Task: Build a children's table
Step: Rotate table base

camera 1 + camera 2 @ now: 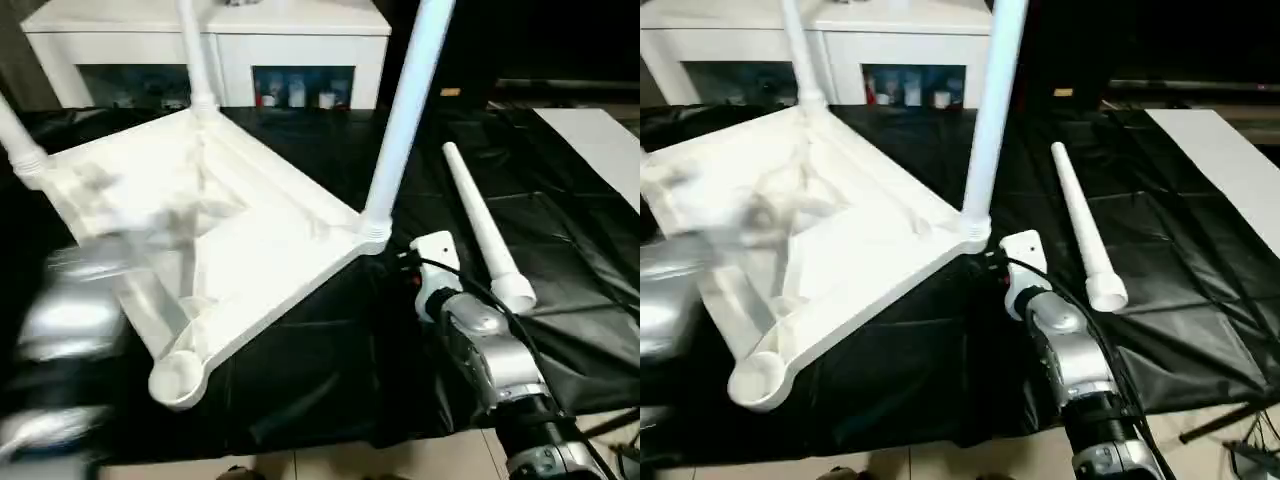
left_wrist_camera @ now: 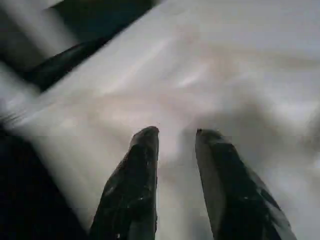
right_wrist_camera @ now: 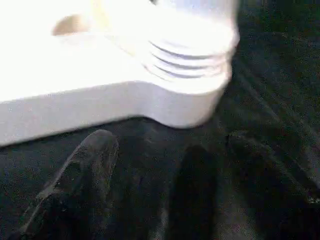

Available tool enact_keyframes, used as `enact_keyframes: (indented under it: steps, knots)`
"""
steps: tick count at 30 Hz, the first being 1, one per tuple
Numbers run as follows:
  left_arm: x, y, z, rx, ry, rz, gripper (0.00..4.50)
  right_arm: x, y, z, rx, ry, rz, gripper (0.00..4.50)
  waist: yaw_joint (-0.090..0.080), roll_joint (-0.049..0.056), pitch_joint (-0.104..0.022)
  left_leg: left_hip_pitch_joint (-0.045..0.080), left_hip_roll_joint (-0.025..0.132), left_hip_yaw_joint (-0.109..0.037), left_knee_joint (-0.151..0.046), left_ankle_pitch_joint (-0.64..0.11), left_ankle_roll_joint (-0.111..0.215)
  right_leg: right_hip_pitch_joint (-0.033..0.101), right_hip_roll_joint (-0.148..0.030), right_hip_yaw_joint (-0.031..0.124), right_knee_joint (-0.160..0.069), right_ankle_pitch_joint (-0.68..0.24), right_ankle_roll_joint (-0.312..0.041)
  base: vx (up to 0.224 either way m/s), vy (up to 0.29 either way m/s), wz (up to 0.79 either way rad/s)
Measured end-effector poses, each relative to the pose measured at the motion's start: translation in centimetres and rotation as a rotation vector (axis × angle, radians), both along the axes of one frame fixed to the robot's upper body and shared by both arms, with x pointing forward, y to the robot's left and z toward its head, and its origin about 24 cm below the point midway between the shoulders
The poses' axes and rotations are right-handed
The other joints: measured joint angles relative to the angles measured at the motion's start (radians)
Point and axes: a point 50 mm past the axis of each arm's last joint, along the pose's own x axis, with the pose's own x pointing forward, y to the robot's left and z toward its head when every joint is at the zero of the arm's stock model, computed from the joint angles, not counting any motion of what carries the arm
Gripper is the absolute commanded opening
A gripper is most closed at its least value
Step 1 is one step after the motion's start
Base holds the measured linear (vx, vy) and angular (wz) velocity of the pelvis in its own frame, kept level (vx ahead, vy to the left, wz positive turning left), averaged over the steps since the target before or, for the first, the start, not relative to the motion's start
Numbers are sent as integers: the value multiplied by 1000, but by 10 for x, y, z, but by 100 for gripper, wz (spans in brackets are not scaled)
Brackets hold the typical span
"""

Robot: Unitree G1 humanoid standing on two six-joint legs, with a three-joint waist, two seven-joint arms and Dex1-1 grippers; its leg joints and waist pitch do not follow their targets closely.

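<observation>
White plastic fills the middle of the black-covered worktop [image 1: 330, 400]: the tabletop [image 1: 230, 240] lies upside down, ribbed underside up, its long axis running from about seven o'clock near the robot to one o'clock by the white cabinet [image 1: 300, 45]. Three legs stand up out of corner sockets: one at nine o'clock [image 1: 18, 140], one at twelve [image 1: 195, 60], and a tall one at three [image 1: 405, 110] that tilts a little rather than standing true. The near corner socket [image 1: 176, 378], at seven o'clock, gapes empty. The fourth leg [image 1: 480, 230] lies loose on the cloth at three o'clock, well apart from that socket, thick end toward the robot, thin tip pointing to twelve.

The right gripper [image 3: 145, 190] hangs just beside the three o'clock corner, fingers wide apart, holding nothing. The left gripper [image 2: 177, 145] sits over the white underside, jaws a little apart and empty.

The risks, as I judge them: the tilted leg may be poorly seated and topple if bumped, and the loose round leg could roll off when grabbed.
</observation>
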Motion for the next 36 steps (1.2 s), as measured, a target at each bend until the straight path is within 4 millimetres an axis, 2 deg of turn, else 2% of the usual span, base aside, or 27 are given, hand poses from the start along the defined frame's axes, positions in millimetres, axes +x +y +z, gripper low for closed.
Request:
enact_keyframes:
  steps: [3,6,11,15,18,24,30,31,34,36]
  knots:
    - [-16,14,2,35,45,27,141,1,4,1,1,0,26,384,9,-1,-1,0,0,0,0,0,0,0,0,0,0,0,0,0,0,0]
    - [-33,19,-9,26,159,12,141,3,7,0,-1,12,48,384,14,-3,-2,0,0,0,1,0,0,0,0,0,1,0,0,0,0,0]
    - [-49,10,-24,-1,299,-65,141,7,12,-4,-27,30,96,384,18,-13,-3,1,0,0,1,1,-1,0,0,1,4,1,-1,0,0,0]
    - [-63,0,-31,-23,413,-144,141,12,15,-5,-32,42,112,384,16,-14,-4,2,-1,0,2,1,-1,0,-1,2,5,1,-1,0,0,0]
    - [-74,-15,-46,-80,513,-229,141,16,20,-7,-41,51,135,384,20,-17,-3,2,-1,0,2,1,-1,1,-1,2,5,2,-2,0,0,0]
    - [-75,-43,-46,-184,517,-385,141,18,29,-8,-31,52,171,384,20,-19,-4,2,-1,0,3,1,-2,2,-1,2,6,2,-2,0,0,0]
    - [-78,-70,-47,-201,545,-546,141,18,34,-12,-17,67,181,384,14,-25,-4,2,0,0,3,2,-3,1,0,2,7,3,-2,0,0,0]
    - [-78,-71,-48,-202,547,-550,141,18,34,-12,-17,68,180,384,12,-25,-3,2,0,0,3,2,-3,1,0,2,7,3,-2,0,0,0]
    - [-68,-94,-52,-253,531,-583,141,20,33,-11,-9,64,180,384,21,-25,-3,2,0,1,4,2,-3,1,-1,2,8,3,-2,0,0,0]
    - [-59,-113,-57,-274,513,-624,141,21,33,-7,-3,47,187,384,17,-27,-3,2,0,1,6,2,-3,2,-1,3,9,3,-2,0,0,0]
